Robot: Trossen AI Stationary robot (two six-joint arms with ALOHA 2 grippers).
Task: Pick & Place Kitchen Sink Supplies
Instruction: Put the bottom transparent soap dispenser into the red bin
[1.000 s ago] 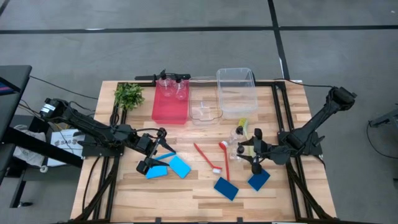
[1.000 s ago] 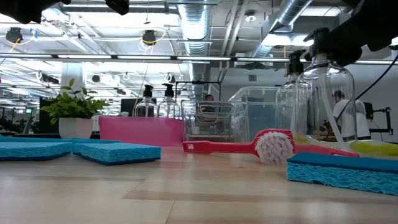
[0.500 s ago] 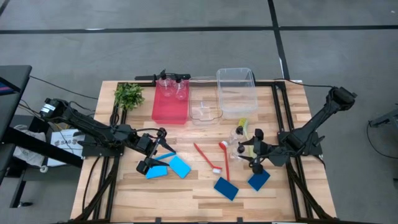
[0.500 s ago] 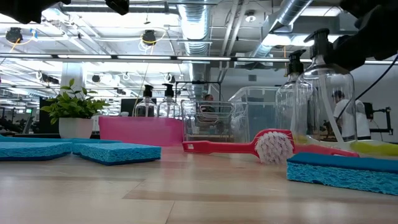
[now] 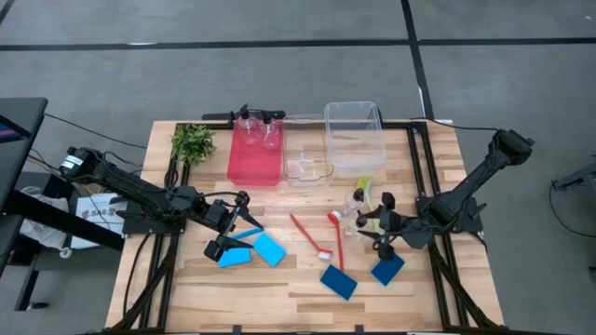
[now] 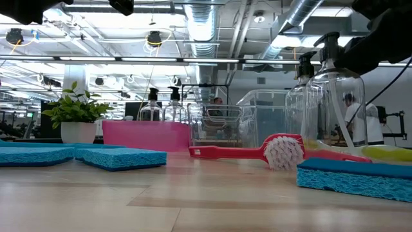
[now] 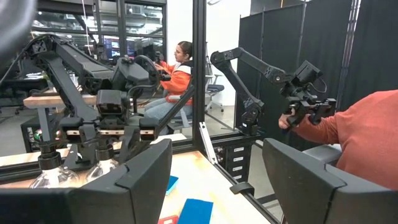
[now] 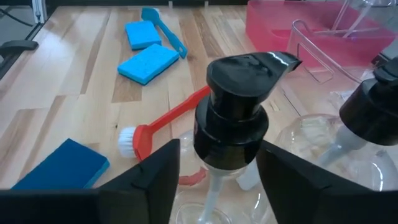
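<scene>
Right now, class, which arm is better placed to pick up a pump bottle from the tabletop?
The right. Its gripper has open jaws straddling a pump bottle, while the left gripper hovers across the table by the light-blue sponges.

both arms were matte black, slim jointed links with boxy wrist housings. left arm (image 5: 130, 191) had a white label near its base and black cables trailing off the table edge. right arm (image 5: 475, 186) ended in a chunky rounded shoulder joint. right gripper's fingers (image 8: 149, 177) were broad, flat black plastic.
</scene>
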